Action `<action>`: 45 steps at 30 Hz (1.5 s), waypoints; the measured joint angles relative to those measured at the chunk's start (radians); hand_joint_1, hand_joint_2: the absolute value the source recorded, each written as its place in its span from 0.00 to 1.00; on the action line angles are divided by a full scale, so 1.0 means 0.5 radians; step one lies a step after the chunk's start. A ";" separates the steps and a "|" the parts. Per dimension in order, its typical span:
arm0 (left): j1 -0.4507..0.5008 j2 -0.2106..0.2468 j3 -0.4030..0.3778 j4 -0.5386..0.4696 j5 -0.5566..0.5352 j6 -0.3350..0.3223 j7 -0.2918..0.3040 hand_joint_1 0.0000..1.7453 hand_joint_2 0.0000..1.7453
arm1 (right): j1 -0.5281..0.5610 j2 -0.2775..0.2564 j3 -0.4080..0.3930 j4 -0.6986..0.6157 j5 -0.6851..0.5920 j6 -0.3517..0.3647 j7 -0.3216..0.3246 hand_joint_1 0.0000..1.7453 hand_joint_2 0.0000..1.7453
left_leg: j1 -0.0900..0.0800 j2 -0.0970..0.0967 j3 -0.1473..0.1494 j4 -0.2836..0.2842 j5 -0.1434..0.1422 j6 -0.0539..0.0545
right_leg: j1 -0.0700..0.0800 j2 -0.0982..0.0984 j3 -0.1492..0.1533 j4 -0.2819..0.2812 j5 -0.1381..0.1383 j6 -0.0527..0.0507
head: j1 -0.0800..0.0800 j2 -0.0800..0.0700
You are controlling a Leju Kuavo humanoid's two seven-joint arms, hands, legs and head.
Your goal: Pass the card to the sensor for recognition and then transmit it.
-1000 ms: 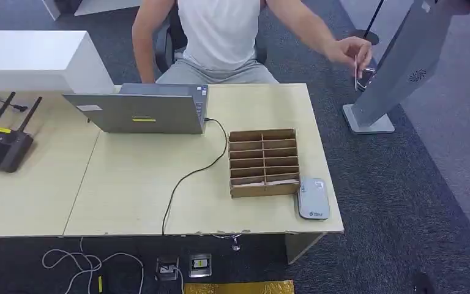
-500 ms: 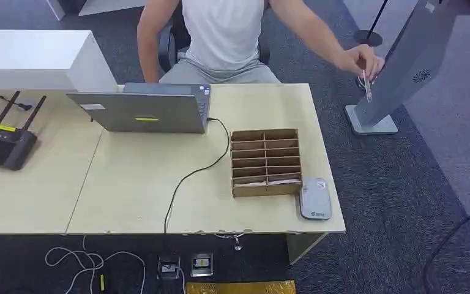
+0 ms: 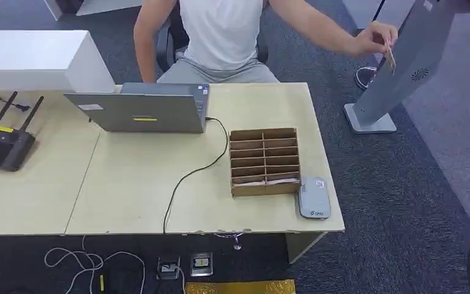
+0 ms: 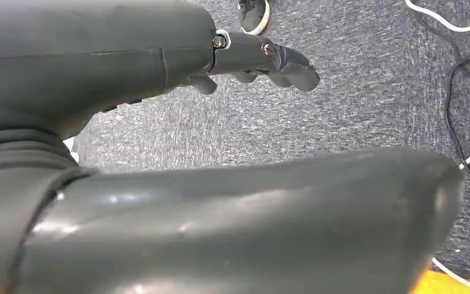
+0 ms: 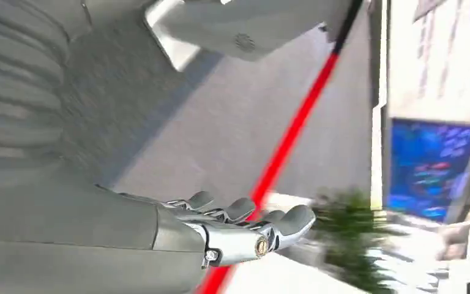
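I see the card [image 3: 390, 54] pinched in a person's hand [image 3: 373, 41], held out in the air off the table's right side, well beyond the sensor [image 3: 313, 197]. I judge it light, stiff, slippery: take it by the edges. Left hand [image 4: 263, 61] and right hand [image 5: 245, 229] hold nothing, fingers loosely apart.

Counter [image 3: 128, 202]: pale beige wood-look. Laptop [image 3: 141, 110]: grey, yellow sticker. Router [image 3: 3, 144]: black, yellow label. Divided box [image 3: 264, 161]: brown cardboard. Sensor [image 3: 313, 198]: light grey. Carpet [image 3: 398, 202]: dark grey, speckled. Person's top [image 3: 220, 30]: white. Card [image 3: 390, 55]: tan.
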 joint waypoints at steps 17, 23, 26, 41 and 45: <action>-0.002 0.039 -0.050 0.001 0.012 -0.062 -0.001 0.00 0.00 | 0.380 0.176 1.038 -1.241 0.981 -0.059 0.145 0.00 1.00 | 0.004 -0.002 -0.001 -0.001 0.002 -0.003 | 0.004 -0.001 0.000 0.001 0.000 -0.001 | 0.000 0.000; -0.002 0.047 -0.063 0.001 0.027 -0.069 -0.001 0.00 0.00 | 0.463 0.259 1.212 -1.438 1.058 -0.021 0.147 0.00 1.00 | 0.004 -0.002 -0.001 -0.001 0.003 -0.003 | 0.004 -0.001 0.000 0.000 0.000 -0.001 | -0.001 0.000; -0.002 0.052 -0.063 0.001 0.031 -0.070 -0.001 0.00 0.00 | 0.469 0.297 1.267 -1.472 1.066 -0.004 0.137 0.00 1.00 | 0.004 -0.003 -0.001 -0.001 0.003 -0.004 | 0.004 -0.002 0.000 0.000 -0.001 -0.001 | 0.001 0.000; -0.001 0.071 -0.095 0.001 0.032 -0.099 -0.001 0.00 0.00 | 0.488 0.400 1.389 -1.480 1.048 0.178 0.122 0.00 1.00 | 0.004 -0.003 -0.002 -0.001 0.003 -0.004 | 0.004 -0.002 -0.001 0.000 -0.001 -0.001 | 0.001 0.000; -0.001 0.074 -0.096 0.001 0.048 -0.102 -0.001 0.00 0.00 | 0.473 0.423 1.424 -1.459 1.031 0.310 0.120 0.90 1.00 | 0.004 -0.003 -0.003 -0.001 0.003 -0.004 | 0.004 -0.002 -0.001 0.000 -0.001 -0.001 | 0.001 0.000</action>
